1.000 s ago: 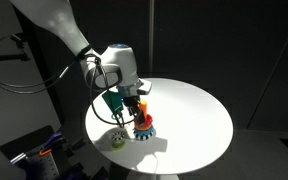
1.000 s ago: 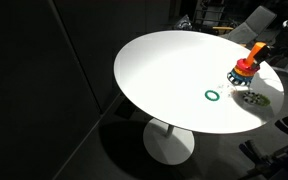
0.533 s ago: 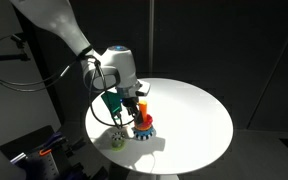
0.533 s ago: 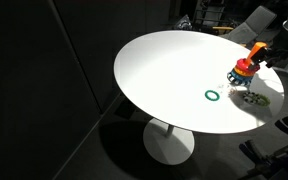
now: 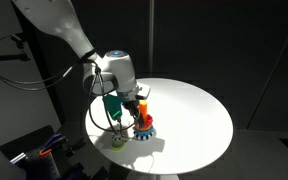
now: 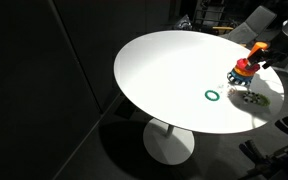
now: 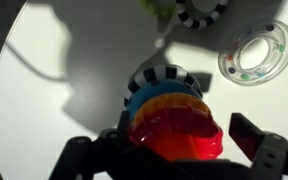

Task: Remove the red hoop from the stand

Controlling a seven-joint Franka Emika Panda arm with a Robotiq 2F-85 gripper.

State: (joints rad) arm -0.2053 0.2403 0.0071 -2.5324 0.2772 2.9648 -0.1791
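Note:
The stand shows in both exterior views [image 5: 145,128] [image 6: 243,73]: a blue base with a dark-and-white toothed rim [image 7: 162,79] near the table's edge. The red hoop [image 7: 180,130] sits on it above an orange layer and fills the lower middle of the wrist view; the peg shows inside it there. My gripper [image 7: 168,146] straddles the hoop, with one finger [image 7: 81,152] close against its left side and the other finger [image 7: 254,136] a small gap off its right side. The jaws are open. In an exterior view the gripper [image 5: 132,106] hangs just above the stand.
A clear ring [image 7: 256,54] [image 5: 117,140] [image 6: 252,98] with small coloured beads inside lies on the white round table [image 5: 199,115] beside the stand. A thin dark-green ring [image 6: 213,96] lies further in. Another toothed piece [image 7: 200,9] sits at the wrist view's top edge. The table's edge is close.
The gripper and wrist have shifted slightly down and sideways over the stand. The stand, the hoop and the loose rings have not moved.

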